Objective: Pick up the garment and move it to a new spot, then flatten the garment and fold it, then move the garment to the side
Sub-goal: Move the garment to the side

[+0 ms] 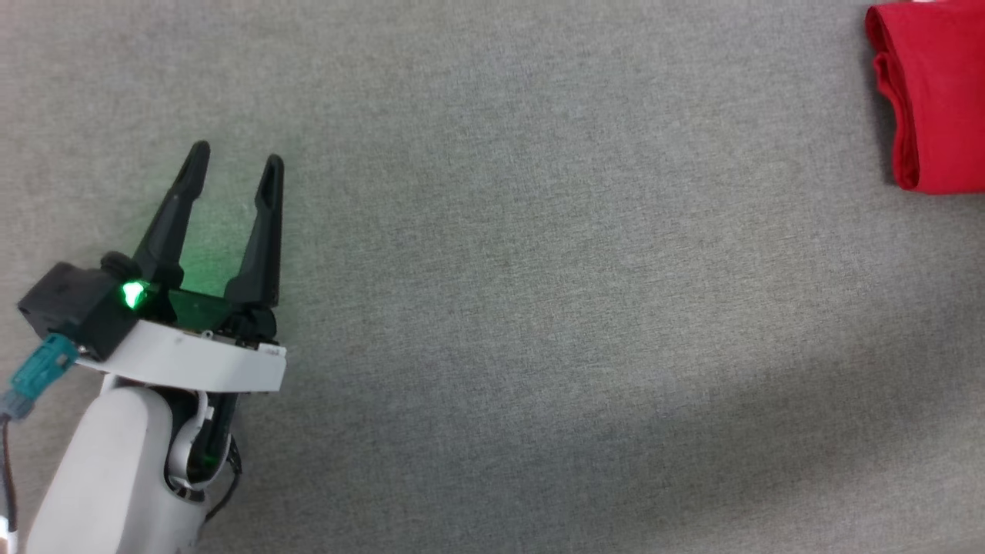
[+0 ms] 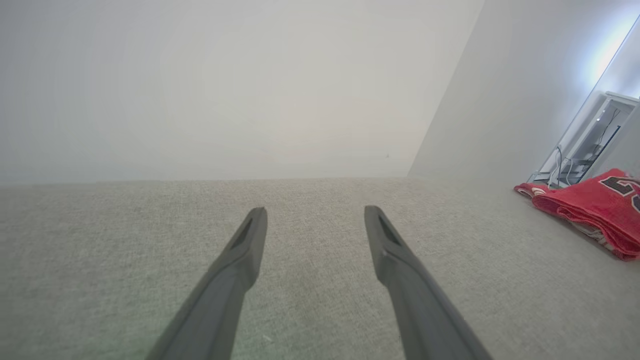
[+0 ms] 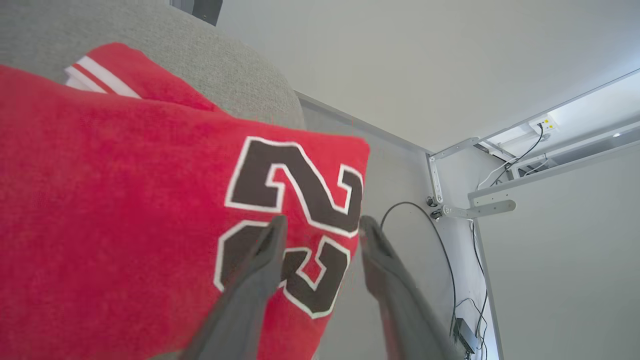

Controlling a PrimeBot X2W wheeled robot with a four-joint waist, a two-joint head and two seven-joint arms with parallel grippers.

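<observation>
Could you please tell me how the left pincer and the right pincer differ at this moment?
The left pincer is over the bare grey surface, well away from the garment; the right pincer is at the garment's edge, by its black number. The left pincer's fingers have only that surface between them; the right pincer's straddle the garment's edge, one finger over the red fabric. Both stand open, and both have two long dark fingers.

Black "23" on the garment [image 3: 125, 200]

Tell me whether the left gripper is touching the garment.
Apart. The head view shows the left gripper low left, the garment far right, bare grey surface between.
</observation>
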